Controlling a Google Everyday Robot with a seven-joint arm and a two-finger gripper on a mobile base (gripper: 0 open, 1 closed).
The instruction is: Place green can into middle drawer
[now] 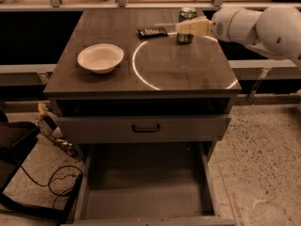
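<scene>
The green can (187,14) stands upright at the back right of the cabinet top (178,69). My gripper (165,26) reaches in from the right on the white arm (254,25). It crosses in front of the can at mid height and hides the can's middle, with its tip past the can's left side. Whether it touches the can does not show. Below the top is a dark slot, then a drawer front with a handle (146,127). The lowest drawer (146,192) is pulled out and empty.
A white bowl (100,57) sits on the left of the cabinet top. A small dark flat object (152,32) lies just left of the can. A dark object and cables (51,182) lie on the floor at the left. Shelving runs along the back.
</scene>
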